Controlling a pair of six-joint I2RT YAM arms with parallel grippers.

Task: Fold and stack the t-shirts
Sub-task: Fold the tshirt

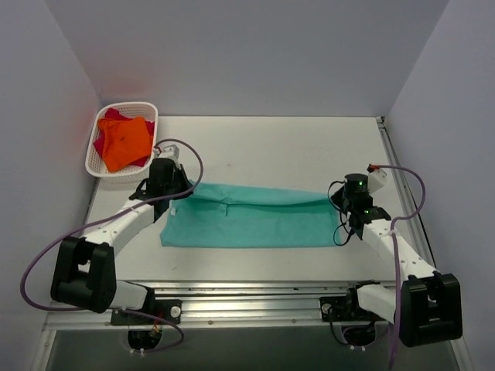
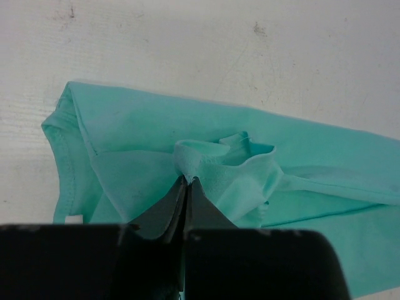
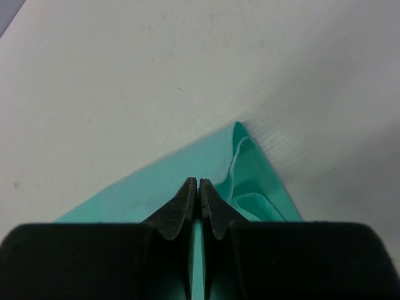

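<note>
A teal-green t-shirt lies folded into a long band across the middle of the table. My left gripper is at the band's far left corner. In the left wrist view that gripper is shut on a bunched fold of the teal t-shirt. My right gripper is at the far right corner. In the right wrist view it is shut on the teal cloth, with a teal strip showing between the fingers. The orange t-shirt lies on the magenta-red t-shirt in the basket.
The white lattice basket stands at the table's far left corner against the left wall. Bare white tabletop stretches behind the teal shirt. Walls close in the left, back and right sides.
</note>
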